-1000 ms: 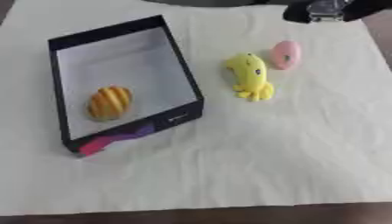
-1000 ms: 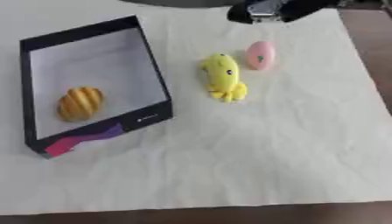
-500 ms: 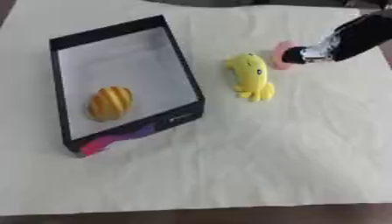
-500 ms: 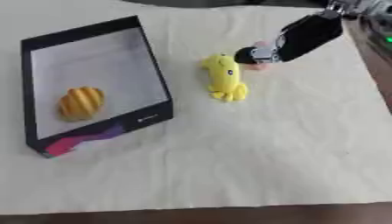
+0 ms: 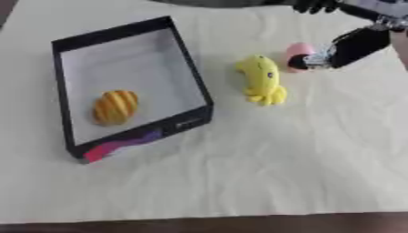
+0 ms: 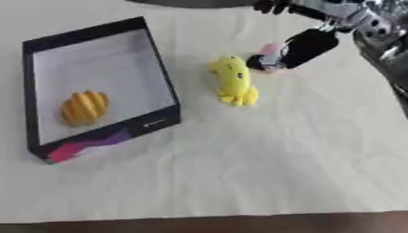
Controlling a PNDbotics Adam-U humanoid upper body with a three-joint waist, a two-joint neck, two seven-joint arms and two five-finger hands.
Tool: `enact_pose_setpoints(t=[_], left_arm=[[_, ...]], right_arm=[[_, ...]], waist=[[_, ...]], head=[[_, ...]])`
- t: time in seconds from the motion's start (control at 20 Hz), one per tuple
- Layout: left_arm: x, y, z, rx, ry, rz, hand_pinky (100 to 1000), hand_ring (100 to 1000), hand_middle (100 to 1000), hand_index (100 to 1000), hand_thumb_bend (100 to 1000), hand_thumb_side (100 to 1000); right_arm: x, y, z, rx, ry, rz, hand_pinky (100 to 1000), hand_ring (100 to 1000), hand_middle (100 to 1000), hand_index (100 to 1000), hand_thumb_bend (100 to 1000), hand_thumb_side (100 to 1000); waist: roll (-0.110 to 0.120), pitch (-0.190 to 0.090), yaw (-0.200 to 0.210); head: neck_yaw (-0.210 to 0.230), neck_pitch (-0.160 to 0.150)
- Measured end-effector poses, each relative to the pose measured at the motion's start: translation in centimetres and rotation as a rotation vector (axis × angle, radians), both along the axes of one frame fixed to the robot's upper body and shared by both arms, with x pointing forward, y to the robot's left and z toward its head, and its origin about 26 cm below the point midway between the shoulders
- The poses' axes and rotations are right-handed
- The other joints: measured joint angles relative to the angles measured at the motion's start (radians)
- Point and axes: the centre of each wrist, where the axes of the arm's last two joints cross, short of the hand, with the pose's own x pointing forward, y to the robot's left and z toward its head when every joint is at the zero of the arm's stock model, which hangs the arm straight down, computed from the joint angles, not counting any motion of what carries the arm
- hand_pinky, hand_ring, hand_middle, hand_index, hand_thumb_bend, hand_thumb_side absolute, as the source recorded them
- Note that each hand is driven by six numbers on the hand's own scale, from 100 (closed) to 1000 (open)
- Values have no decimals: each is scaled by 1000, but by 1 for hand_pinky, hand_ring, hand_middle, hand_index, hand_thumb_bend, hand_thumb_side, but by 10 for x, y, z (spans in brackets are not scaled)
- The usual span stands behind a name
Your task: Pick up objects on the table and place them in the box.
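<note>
A black box (image 5: pixel 193 75) with a white inside stands at the left, and an orange ridged thing (image 5: pixel 115 107) lies in it. To its right a yellow soft toy (image 5: pixel 261 83) lies on the cloth. A small pink thing (image 5: pixel 296 51) lies just beyond the toy to the right. My right hand (image 5: pixel 354 44) reaches in from the upper right. One straight black finger (image 6: pixel 301 48) hangs well above the pink thing, hiding part of it. More of its fingers (image 5: pixel 313 6) show at the top edge. Nothing is held. My left hand shows in neither view.
A pale cream cloth (image 5: pixel 263 168) covers the table. A dark strip of table edge (image 5: pixel 199 225) runs along the bottom. Open cloth lies in front of the box and the toy.
My right hand came down from the top edge to well above the pink thing within the last second. It is still moving. The toy, pink thing and box stayed put.
</note>
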Motion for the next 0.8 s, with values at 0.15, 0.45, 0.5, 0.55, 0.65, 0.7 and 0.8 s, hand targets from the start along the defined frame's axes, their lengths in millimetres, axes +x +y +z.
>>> enact_pose_setpoints(t=[0.15, 0.45, 0.5, 0.55, 0.65, 0.7, 0.8], left_arm=[[0, 0, 0, 0, 0, 0, 776, 856, 875, 860, 439, 651], [0, -1, -1, -8, 0, -1, 776, 856, 875, 859, 439, 651], [0, -1, -1, -8, 0, -1, 776, 856, 875, 859, 439, 651], [0, -1, -1, -9, 0, -1, 776, 856, 875, 859, 439, 651], [0, -1, -1, -9, 0, -2, 776, 856, 874, 859, 439, 651], [0, -1, -1, -10, 0, -2, 776, 856, 874, 858, 439, 652], [0, -1, -1, -11, 0, -2, 775, 855, 874, 858, 439, 651]], right_arm=[[11, -8, -8, -1, 10, -45, 833, 833, 797, 869, 570, 460], [28, -26, -22, 2, 43, -118, 832, 833, 797, 869, 560, 455], [30, -28, -24, 0, 48, -127, 832, 833, 798, 870, 560, 455], [31, -31, -25, 0, 53, -135, 832, 833, 798, 870, 560, 456], [35, -35, -28, -2, 63, -150, 832, 833, 797, 869, 555, 453], [37, -36, -30, -2, 70, -156, 830, 832, 796, 869, 552, 451], [41, -40, -35, 0, 89, -169, 829, 830, 795, 868, 546, 445]], waist=[[0, 2, 6], [0, 8, 11], [0, 9, 12], [0, 11, 12], [0, 14, 12], [1, 15, 12], [1, 17, 12]], head=[[-2, -1], [-7, -8], [-7, -8], [-7, -9], [-8, -9], [-8, -9], [-8, -9]])
